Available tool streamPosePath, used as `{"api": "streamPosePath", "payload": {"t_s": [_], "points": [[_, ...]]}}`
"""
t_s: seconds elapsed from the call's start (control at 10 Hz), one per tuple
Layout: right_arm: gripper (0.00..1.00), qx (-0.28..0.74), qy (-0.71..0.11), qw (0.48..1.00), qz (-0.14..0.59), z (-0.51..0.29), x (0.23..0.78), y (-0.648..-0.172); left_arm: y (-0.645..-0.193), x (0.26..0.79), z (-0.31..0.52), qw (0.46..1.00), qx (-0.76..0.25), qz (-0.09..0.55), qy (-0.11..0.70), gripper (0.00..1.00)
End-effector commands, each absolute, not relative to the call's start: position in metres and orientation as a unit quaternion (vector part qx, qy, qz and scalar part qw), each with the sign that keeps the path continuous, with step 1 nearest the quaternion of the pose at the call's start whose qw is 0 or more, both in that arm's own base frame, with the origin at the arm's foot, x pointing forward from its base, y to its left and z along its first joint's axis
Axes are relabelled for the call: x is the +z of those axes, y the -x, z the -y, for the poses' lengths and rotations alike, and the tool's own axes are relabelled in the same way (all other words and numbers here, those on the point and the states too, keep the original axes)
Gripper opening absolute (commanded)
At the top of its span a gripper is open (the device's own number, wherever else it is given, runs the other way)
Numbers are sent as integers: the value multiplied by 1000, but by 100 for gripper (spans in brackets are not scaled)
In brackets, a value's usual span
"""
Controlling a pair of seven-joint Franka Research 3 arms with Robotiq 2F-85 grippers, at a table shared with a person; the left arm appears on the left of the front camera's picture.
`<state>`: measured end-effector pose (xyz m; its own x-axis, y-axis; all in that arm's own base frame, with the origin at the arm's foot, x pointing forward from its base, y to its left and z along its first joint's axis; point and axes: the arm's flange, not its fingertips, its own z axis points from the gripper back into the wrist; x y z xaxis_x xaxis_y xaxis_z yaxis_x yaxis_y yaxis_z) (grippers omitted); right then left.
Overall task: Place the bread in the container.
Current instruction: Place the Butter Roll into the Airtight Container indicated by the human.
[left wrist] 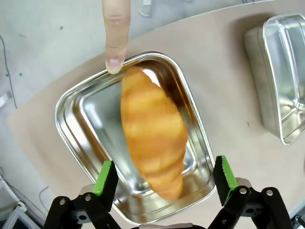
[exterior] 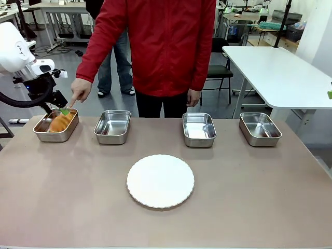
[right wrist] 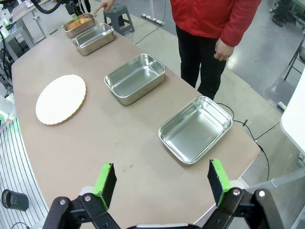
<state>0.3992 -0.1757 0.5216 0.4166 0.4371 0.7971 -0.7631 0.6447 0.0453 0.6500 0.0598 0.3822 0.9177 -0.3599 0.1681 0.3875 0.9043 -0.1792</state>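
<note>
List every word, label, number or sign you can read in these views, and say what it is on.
None can be read. The bread, its container, the other pans, the plate and the table are plain. Both the left gripper and right gripper carry no legible marking.

Grey floor (exterior: 72, 67), white tables (exterior: 280, 72), black chair (exterior: 220, 72).

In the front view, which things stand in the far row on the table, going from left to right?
Shiny steel pan holding the golden-brown croissant → empty steel pan → third steel pan → fourth steel pan.
</note>
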Motion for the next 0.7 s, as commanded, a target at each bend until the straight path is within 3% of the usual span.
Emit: {"api": "streamPosePath", "payload": {"t_s": [0.0,0.6], "points": [[100,369,-209,810,405,175,522,-399,-647,384,-63,969,-202,81,119,100],[100,369,-209,810,405,175,522,-399,-650,382,-61,974,-191,66,105,100]]}}
